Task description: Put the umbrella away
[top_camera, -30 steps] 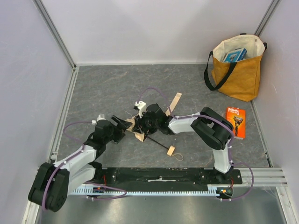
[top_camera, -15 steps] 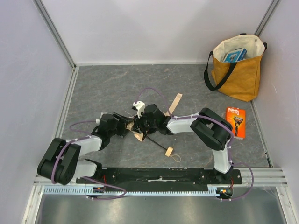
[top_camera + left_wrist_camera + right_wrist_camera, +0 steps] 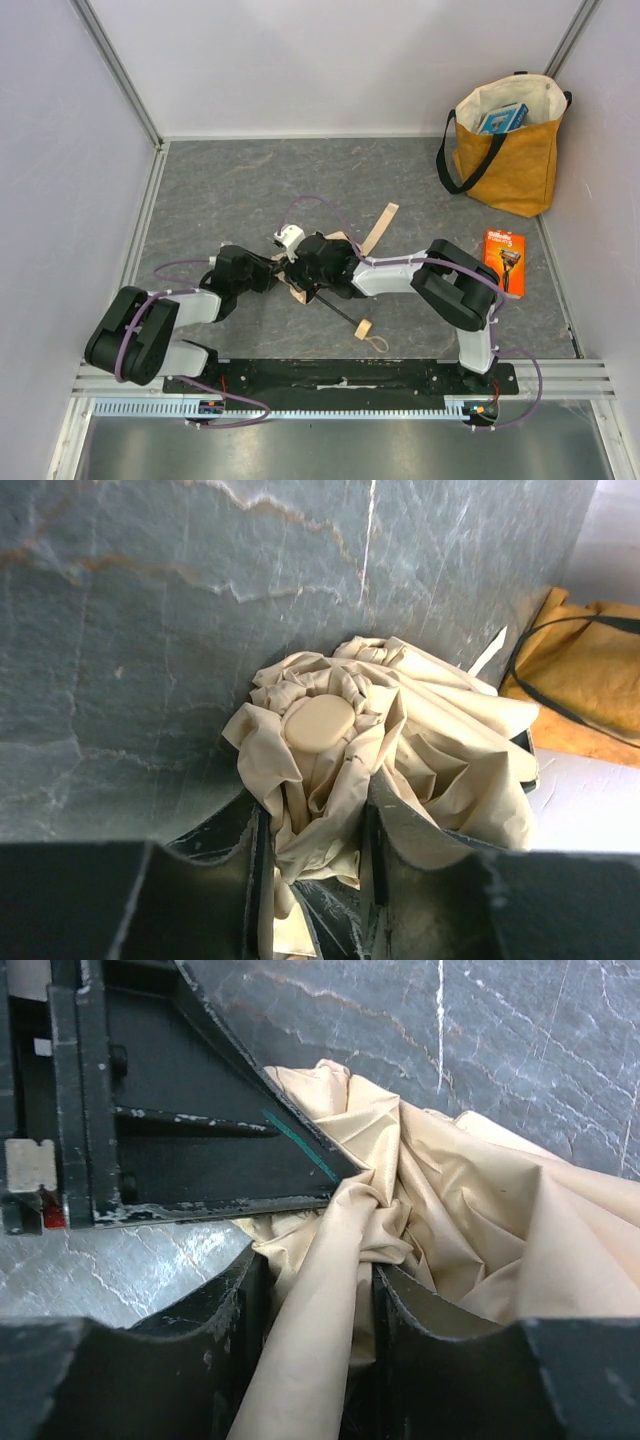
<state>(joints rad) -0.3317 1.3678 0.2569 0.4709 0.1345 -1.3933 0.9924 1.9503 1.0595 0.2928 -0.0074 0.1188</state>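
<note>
The umbrella [image 3: 298,290] lies collapsed on the worktop [image 3: 220,190], about midway between the left and right edges and closer to the near edge. Its black shaft [image 3: 338,310] runs toward the near right and ends in the wooden knob handle [image 3: 365,327] with a cord loop [image 3: 381,343].

The left arm [image 3: 190,305] is folded low, with its elbow by the near left corner and its forearm reaching right. The left fingers [image 3: 210,900] pinch a bunch of the cream canopy fabric (the round end cap [image 3: 320,723] faces that wrist camera).

The right arm [image 3: 400,272] bends at the elbow and reaches left, and the right fingers [image 3: 200,1360] clamp another fold of the fabric.

A yellow tote bag [image 3: 510,150] stands in the far right corner. An orange razor pack [image 3: 503,262] lies by the right edge.
</note>
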